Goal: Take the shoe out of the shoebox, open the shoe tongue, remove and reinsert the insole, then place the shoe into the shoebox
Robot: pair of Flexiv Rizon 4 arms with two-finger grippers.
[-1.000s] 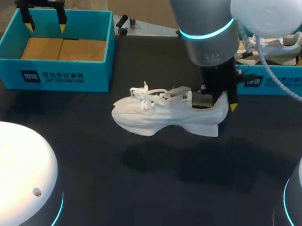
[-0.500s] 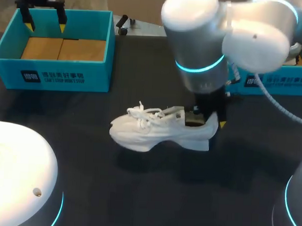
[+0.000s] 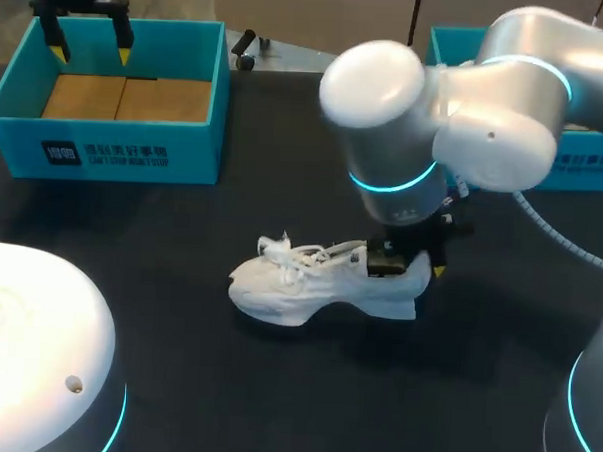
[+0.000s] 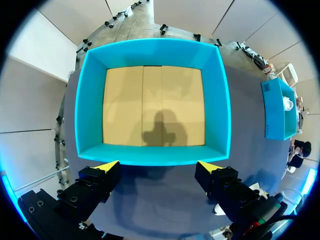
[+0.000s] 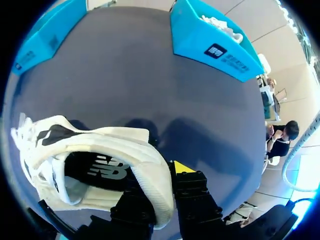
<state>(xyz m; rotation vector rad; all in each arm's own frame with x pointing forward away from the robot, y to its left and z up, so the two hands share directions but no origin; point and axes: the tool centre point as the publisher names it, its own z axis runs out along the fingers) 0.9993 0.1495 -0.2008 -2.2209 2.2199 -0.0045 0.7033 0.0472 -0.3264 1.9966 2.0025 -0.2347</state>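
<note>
The right arm (image 3: 436, 122) has come down and nearer, its right gripper (image 3: 412, 264) clamped on the heel of the white lace-up sneaker (image 3: 319, 285). The sneaker has dropped from mid-air to, or just above, the dark table (image 3: 224, 403).

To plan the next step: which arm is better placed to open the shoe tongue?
Probably left: the left gripper is open, free above the shoebox, while the right gripper grips the shoe by its heel.

Right end effector (image 3: 410, 263) grips the shoe (image 3: 299, 286) (arm bent low); left end effector (image 4: 159, 167) splayed
</note>
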